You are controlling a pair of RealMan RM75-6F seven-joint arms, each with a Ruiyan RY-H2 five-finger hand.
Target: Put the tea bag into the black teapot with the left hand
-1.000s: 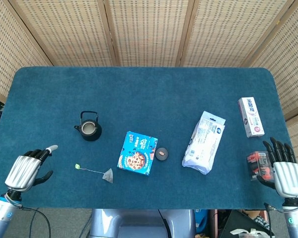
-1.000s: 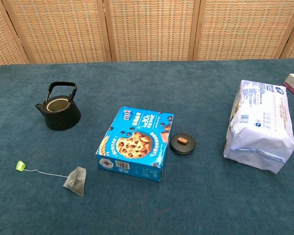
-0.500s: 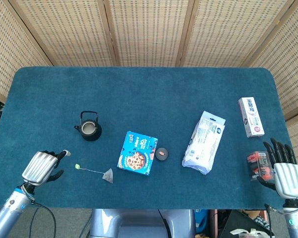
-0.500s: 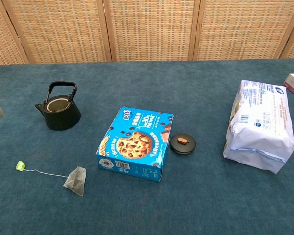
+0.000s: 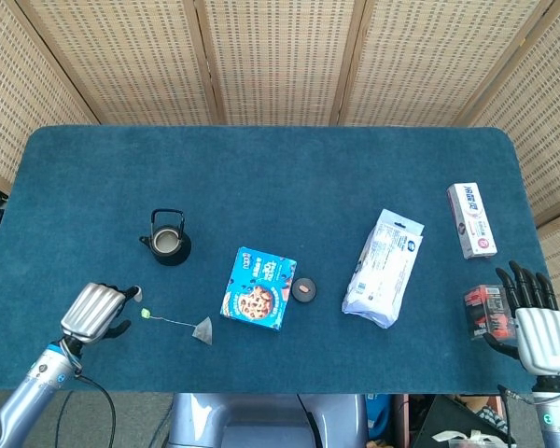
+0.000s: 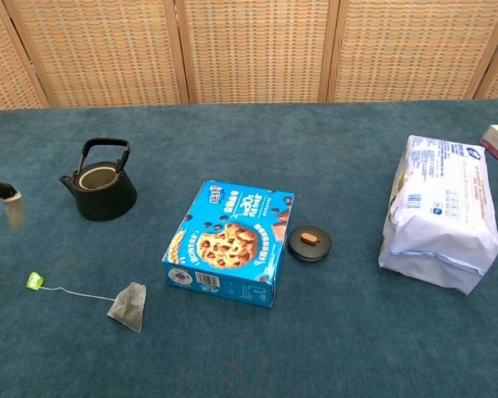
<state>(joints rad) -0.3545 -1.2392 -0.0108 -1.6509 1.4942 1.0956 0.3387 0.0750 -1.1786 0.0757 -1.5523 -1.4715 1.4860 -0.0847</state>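
Note:
The tea bag (image 5: 203,329) (image 6: 129,306) lies on the blue cloth, its string running left to a green tag (image 5: 146,314) (image 6: 35,281). The black teapot (image 5: 169,242) (image 6: 100,187) stands upright and lidless behind it. Its lid (image 5: 303,289) (image 6: 310,243) sits right of the cookie box. My left hand (image 5: 98,310) (image 6: 0,201) hovers just left of the green tag, fingers apart, holding nothing. My right hand (image 5: 536,319) hovers at the table's right edge, fingers spread and empty.
A blue cookie box (image 5: 259,287) (image 6: 229,240) lies between tea bag and lid. A white packet (image 5: 384,266) (image 6: 442,212) lies further right, a white-and-red box (image 5: 471,218) at the far right, and a dark red object (image 5: 483,309) by my right hand.
My left hand has moved right toward the green tag and now shows at the chest view's left edge. My right hand and all objects have stayed put.

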